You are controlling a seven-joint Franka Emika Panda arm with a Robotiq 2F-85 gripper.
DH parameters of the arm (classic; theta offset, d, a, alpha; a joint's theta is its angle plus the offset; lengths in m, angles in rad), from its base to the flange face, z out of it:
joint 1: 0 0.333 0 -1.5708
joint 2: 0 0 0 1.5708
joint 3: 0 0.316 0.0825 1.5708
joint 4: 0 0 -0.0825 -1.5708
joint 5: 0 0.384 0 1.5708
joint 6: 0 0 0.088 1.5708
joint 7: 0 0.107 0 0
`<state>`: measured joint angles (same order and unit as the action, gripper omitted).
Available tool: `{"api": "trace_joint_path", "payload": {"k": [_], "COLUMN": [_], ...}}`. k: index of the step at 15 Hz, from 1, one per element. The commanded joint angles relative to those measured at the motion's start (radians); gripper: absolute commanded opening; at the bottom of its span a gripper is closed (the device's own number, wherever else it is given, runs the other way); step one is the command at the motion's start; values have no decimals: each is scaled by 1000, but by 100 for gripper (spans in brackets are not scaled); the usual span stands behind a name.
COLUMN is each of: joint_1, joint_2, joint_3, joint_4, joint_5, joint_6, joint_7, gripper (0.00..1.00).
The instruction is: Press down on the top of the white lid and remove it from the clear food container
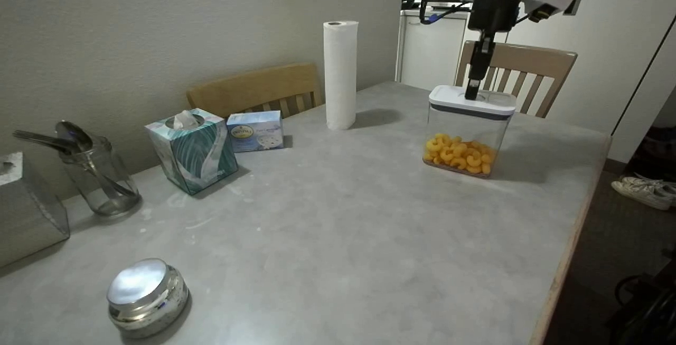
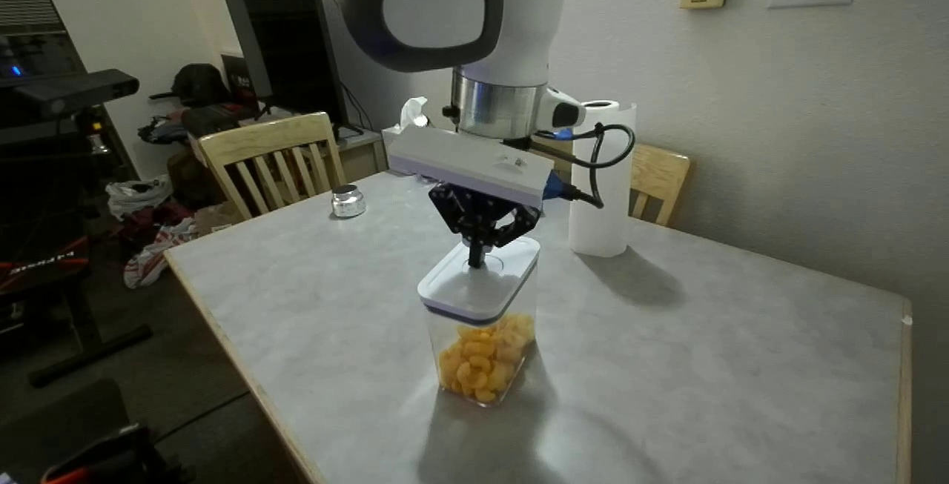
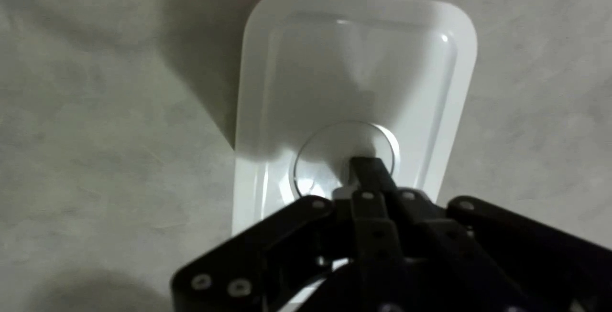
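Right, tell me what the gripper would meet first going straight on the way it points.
The round button of the white lid, on top of the clear food container: the gripper points down at it. Its fingertips look very near, perhaps touching; any gap is unclear.

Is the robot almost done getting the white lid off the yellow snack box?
Looks done: the hand is shut and lined up over the round button in the white lid. Happening now: it seems to touch the button, probably pressing; I can't tell if the button is down. Left: the lid sits on the clear food container, above the snacks, so it needs lifting off.
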<state>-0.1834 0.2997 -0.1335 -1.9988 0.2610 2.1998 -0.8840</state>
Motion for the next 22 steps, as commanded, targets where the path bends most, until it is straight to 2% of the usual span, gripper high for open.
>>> {"api": "trace_joint_path", "payload": {"k": [1, 7, 14, 22], "joint_1": [-32, -25, -21, -40], "joint_2": [65, 91, 81, -3], "joint_3": [27, 21, 23, 43], "joint_4": [61, 112, 101, 43], "joint_5": [-26, -76, -181, -130], "joint_6": [-105, -164, -103, 69], "joint_7": [-3, 27, 48, 1], "gripper": [0, 0, 0, 0]}}
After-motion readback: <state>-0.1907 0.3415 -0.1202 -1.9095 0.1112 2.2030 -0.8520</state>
